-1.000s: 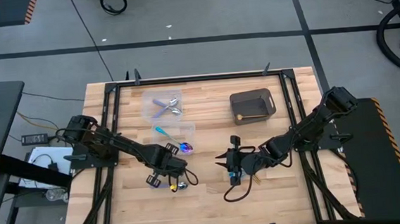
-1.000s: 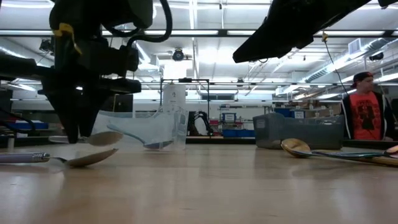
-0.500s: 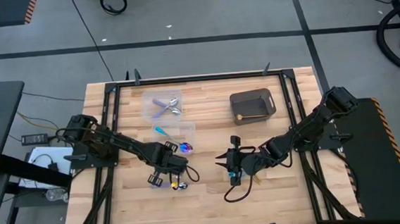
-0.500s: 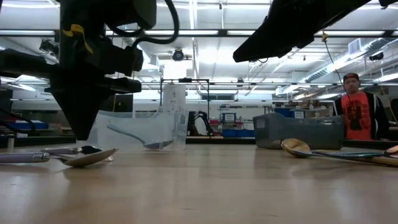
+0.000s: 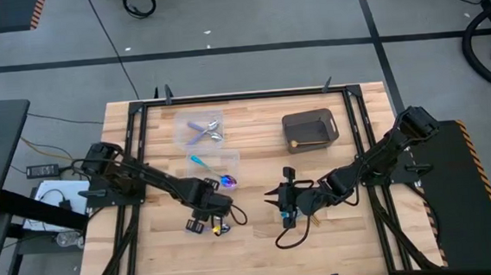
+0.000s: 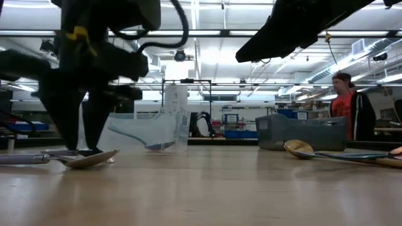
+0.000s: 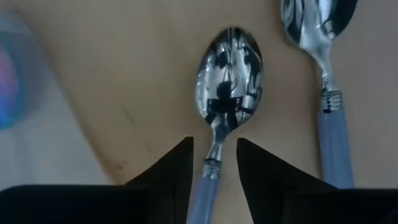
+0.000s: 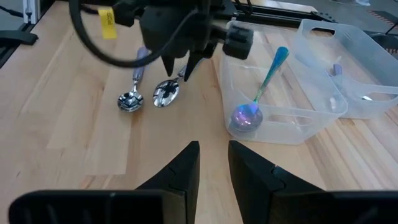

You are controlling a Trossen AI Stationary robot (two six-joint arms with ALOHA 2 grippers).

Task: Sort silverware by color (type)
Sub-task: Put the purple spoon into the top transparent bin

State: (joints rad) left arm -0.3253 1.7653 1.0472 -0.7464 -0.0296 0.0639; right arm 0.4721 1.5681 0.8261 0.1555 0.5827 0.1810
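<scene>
Glossy mirror-metal spoon [image 7: 229,74] w/ matt lavender handle, on smooth pale wood table [image 7: 124,74].

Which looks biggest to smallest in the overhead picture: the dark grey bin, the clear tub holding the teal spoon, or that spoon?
1. Dark grey plastic bin and clear plastic tub: look alike in size, so unranked.
2. Teal-handled spoon with purple head: clearly smallest.
</scene>
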